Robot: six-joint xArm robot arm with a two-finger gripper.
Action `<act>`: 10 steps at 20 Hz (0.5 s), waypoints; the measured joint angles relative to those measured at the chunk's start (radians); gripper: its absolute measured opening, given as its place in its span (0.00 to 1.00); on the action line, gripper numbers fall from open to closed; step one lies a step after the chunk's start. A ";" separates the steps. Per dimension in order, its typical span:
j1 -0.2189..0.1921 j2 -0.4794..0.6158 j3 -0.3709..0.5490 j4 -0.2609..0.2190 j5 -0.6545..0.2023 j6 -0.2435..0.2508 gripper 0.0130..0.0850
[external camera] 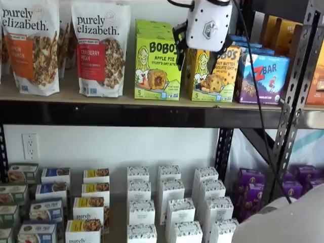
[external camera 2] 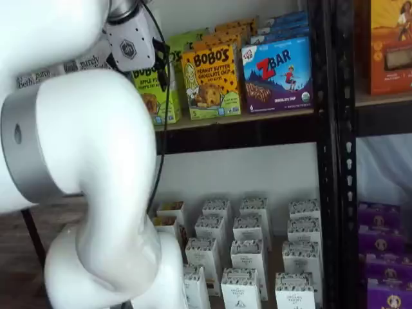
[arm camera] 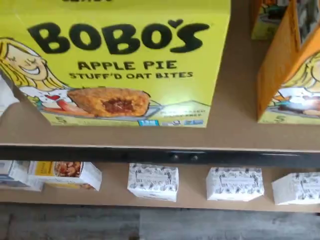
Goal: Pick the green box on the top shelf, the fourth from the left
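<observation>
The green box is a lime carton printed "BOBO'S Apple Pie Stuff'd Oat Bites". It stands upright on the top shelf and looms large and close in the wrist view. In both shelf views it shows, though the arm partly covers it in one. My gripper hangs in front of the shelf, open, with nothing between its black fingers. Its left finger overlaps the green box's right edge, and its white body covers the top of the carton to the right.
A yellow-orange Bobo's carton stands right of the green box, then a blue Z Bar box. Granola bags stand to its left. White cartons fill the lower shelf. A black upright is at right. The arm blocks much of a shelf view.
</observation>
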 joint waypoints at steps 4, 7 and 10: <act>-0.008 0.035 -0.033 0.037 0.029 -0.010 1.00; -0.004 0.060 -0.054 0.049 0.044 -0.007 1.00; -0.008 0.070 -0.057 0.075 0.033 -0.014 1.00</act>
